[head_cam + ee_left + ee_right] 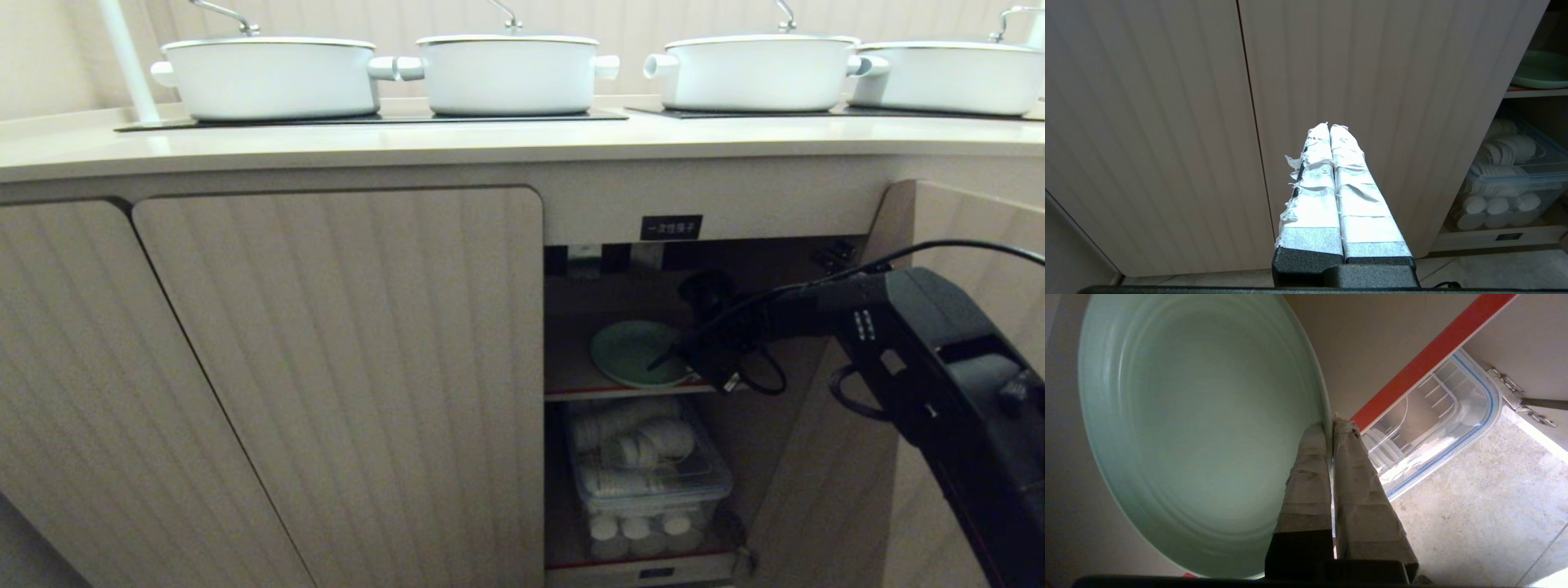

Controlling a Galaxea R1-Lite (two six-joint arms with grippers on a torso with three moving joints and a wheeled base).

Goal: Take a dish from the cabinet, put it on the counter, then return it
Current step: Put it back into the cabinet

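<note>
The pale mint-green dish (630,351) lies on the inner shelf (571,384) of the open cabinet (816,457), under the small black label (671,227). The right end effector (1331,424) reaches into the cabinet with its taped fingers (1306,473) clamped together on the dish's rim. Below the shelf sits a clear plastic box (653,474) of white cups. The left end effector (1329,126) hangs before the closed ribbed door (1372,81), fingers pressed together, holding nothing. Four white pots (269,77) stand on the surface (490,143) above.
</note>
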